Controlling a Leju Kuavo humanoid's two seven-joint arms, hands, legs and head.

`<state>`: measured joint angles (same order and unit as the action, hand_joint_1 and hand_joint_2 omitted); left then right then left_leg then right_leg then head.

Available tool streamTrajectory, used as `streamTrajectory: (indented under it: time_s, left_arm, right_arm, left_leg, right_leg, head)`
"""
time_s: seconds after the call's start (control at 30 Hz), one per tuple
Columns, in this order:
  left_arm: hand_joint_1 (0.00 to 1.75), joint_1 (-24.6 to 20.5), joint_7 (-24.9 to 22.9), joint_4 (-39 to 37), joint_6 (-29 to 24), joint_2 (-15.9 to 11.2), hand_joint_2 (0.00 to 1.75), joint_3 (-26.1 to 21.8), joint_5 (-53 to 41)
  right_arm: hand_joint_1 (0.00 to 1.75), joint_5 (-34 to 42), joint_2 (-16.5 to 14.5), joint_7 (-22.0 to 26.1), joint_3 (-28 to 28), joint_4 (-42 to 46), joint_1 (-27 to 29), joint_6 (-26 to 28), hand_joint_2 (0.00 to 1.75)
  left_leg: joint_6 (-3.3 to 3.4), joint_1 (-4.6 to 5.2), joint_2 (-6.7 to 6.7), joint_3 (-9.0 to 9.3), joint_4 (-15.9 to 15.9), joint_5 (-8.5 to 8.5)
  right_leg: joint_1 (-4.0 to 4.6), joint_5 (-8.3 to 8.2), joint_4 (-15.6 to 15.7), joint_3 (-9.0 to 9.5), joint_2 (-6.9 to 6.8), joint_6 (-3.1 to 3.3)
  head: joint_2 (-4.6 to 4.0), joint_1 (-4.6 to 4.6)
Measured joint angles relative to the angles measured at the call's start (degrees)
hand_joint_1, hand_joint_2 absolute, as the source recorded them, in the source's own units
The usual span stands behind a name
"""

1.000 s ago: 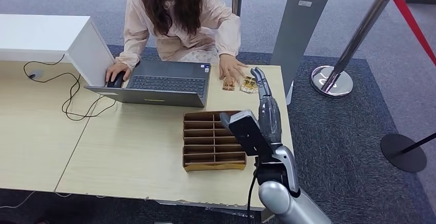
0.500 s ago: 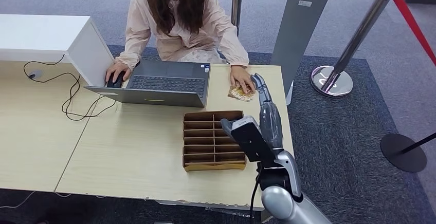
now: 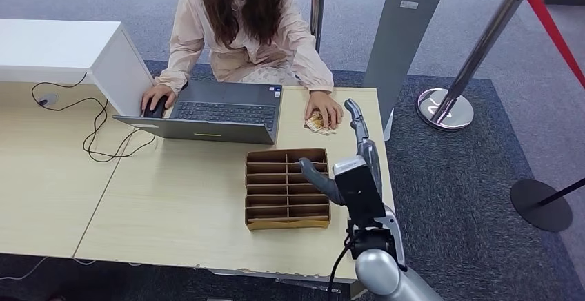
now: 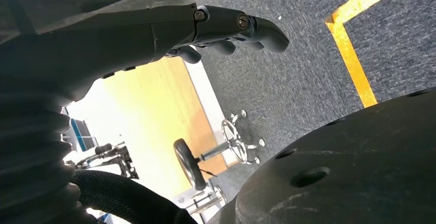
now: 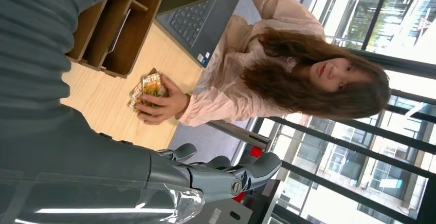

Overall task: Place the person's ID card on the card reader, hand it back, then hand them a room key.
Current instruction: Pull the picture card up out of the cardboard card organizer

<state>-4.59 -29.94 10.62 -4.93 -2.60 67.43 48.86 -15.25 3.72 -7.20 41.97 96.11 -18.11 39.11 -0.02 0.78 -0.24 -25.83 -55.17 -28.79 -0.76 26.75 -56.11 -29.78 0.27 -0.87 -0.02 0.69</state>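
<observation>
Gold-patterned cards [image 3: 317, 123] lie in a small pile at the table's far right corner, under the hand [image 3: 325, 107] of a person seated behind the laptop. The right wrist view shows the same cards [image 5: 146, 87] beneath that hand [image 5: 165, 104]. My right hand [image 3: 363, 157] hovers above the table's right edge, just short of the cards, fingers stretched toward the person, thumb out, nothing in it. Its fingers [image 5: 221, 175] also appear in the right wrist view. My left hand [image 4: 226, 29] hangs over the carpet, fingers loosely extended and empty.
A wooden tray [image 3: 286, 224] with several slots sits below and to the left of my right hand. An open laptop [image 3: 221, 113], a white box [image 3: 62, 49] and a black cable [image 3: 96, 132] lie to the left. Stanchion bases [image 3: 445, 110] stand on the carpet at right.
The person gathered the two cards into one pile and keeps a hand on it. My right hand has turned at the wrist and shifted slightly right.
</observation>
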Motion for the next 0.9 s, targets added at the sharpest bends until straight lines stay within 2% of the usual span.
streamTrajectory:
  time_s: [0.1,0.23,0.6,0.9]
  left_arm:
    - [0.00,0.01,0.02,0.00,-0.06,0.00,0.00,-0.01,0.04]
    - [0.00,0.03,0.17,0.00,-0.09,0.00,0.00,-0.02,0.04]
    - [0.00,0.06,0.35,-0.11,-0.09,0.00,0.00,-0.03,0.25]
    - [0.00,0.03,0.16,-0.11,-0.03,0.00,0.00,-0.03,-0.11]
  right_arm:
    - [0.00,2.18,0.01,0.79,0.00,0.33,0.06,-0.17,0.00]
    - [0.00,3.61,0.06,1.34,0.04,0.56,-0.08,-1.76,1.75]
    - [0.00,-2.95,0.17,-2.65,0.14,0.27,-0.92,-4.63,1.75]
    - [0.00,-20.06,0.25,-10.49,1.42,-2.16,-3.45,-8.63,1.75]
  left_leg:
    - [0.00,0.00,0.00,0.00,0.00,0.00]
    - [0.00,0.00,0.00,-0.01,0.00,0.00]
    - [0.00,0.00,-0.01,-0.01,0.00,0.00]
    - [0.00,0.00,0.00,-0.02,0.00,0.00]
  right_leg:
    - [0.00,0.00,0.00,0.00,0.00,0.00]
    - [0.00,0.00,0.00,0.00,0.00,0.00]
    - [0.00,0.00,0.00,0.01,0.00,0.00]
    - [0.00,0.00,0.00,0.01,0.00,0.00]
  head:
    - [0.01,0.00]
    - [0.00,0.00]
    - [0.00,-0.01]
    - [0.01,-0.01]
